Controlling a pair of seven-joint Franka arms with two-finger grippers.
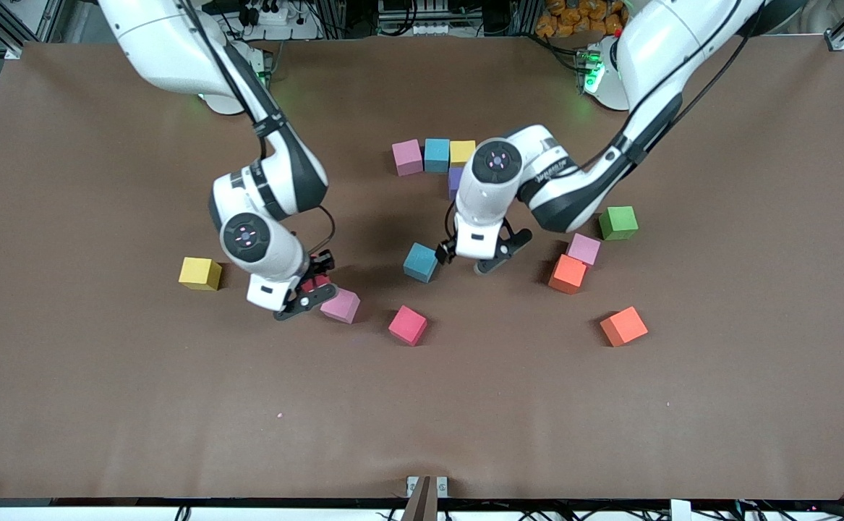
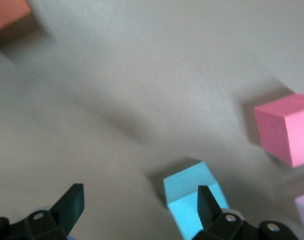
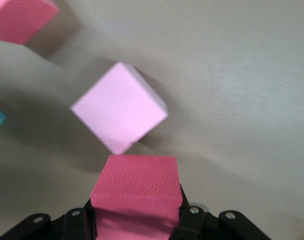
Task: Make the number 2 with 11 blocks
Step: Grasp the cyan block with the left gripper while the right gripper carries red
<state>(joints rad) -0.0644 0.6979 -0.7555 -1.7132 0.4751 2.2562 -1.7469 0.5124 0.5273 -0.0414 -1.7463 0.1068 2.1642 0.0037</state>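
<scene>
A: Brown table (image 1: 103,405): how far along is the 2?
B: Barely. Four blocks (image 1: 436,155) touch near the bases; the rest lie scattered.
A: Grippers?
B: Right gripper (image 1: 313,293) clamps a red cube (image 3: 137,187); left gripper (image 1: 474,258) gapes empty beside a cyan cube (image 1: 421,262).

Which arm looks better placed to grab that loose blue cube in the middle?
The left. Its open left gripper hangs right beside the blue cube, while the right gripper is already shut on a red cube.
</scene>
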